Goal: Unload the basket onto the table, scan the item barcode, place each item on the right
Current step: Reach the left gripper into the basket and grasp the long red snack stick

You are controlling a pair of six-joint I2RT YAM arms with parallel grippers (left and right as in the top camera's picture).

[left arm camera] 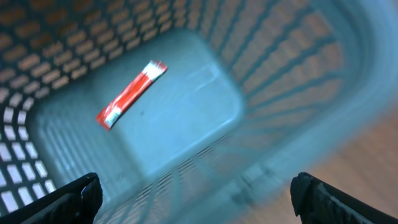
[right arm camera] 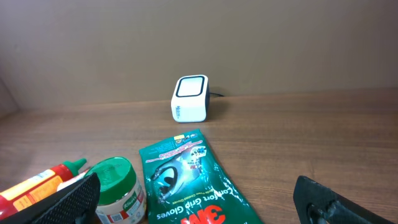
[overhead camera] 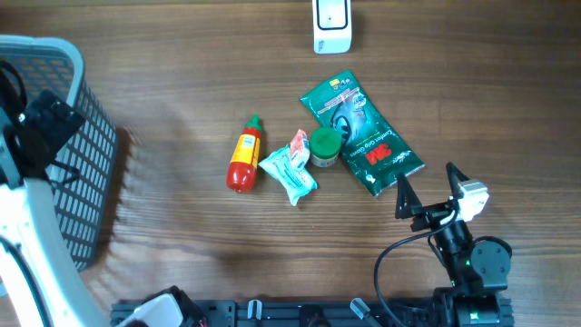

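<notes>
1. Fingers of the left gripper [left arm camera: 198, 193] sit at the bottom corners of its wrist view, spread wide with nothing between them.
2. Directly beneath it is the blue mesh basket [left arm camera: 292, 68]; a red sachet [left arm camera: 130, 92] lies flat on its floor, ahead and to the left of the fingers.
3. Right gripper [right arm camera: 196, 199] is also wide and empty, held low over the table [right arm camera: 323, 137] and facing forward.
4. Just ahead of it lies a green glove packet [right arm camera: 186, 180], with a green-lidded jar [right arm camera: 117, 183] and a red bottle [right arm camera: 34, 186] to the left.
5. Farther ahead stands the white scanner [right arm camera: 189, 99].
</notes>
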